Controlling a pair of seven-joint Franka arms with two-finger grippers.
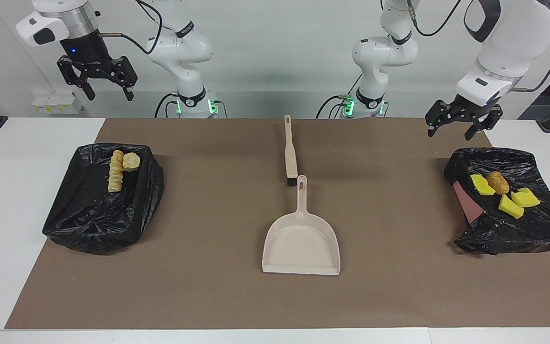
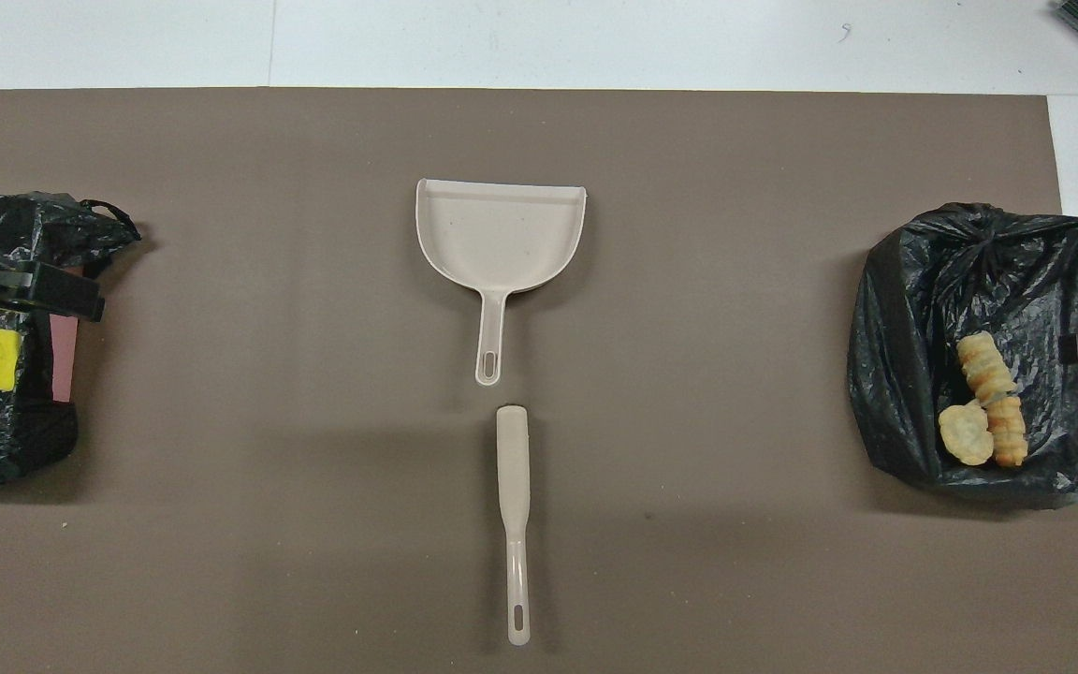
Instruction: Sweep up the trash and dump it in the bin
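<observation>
Both arms are up in the air and holding nothing. The left gripper (image 1: 463,125) hangs with its fingers spread wide, raised over the robot-side rim of the black-bagged bin (image 1: 518,229) at its own end of the table. Below it in that bin lies trash — yellow sponge pieces (image 1: 511,203) clustered around a brown bread roll (image 1: 498,182), with a pink flap showing at the bag's edge. In the overhead view only the dark tip of this gripper shows, over the same bin.

At the right arm's end, the right gripper (image 1: 97,79) hovers high, jaws parted too, above the table edge on the robots' side of the second bin (image 1: 89,224). Beneath and farther out from it, the golden pastries (image 1: 121,169) rest in a row against the bag's lining.

Between the two grippers, well apart from both, the beige dustpan (image 1: 301,243) lies flat on the brown mat (image 1: 208,286), handle pointing toward the robots. Just beside that handle's tip sits the brush (image 1: 290,153), in line with it — nearer the robots.
</observation>
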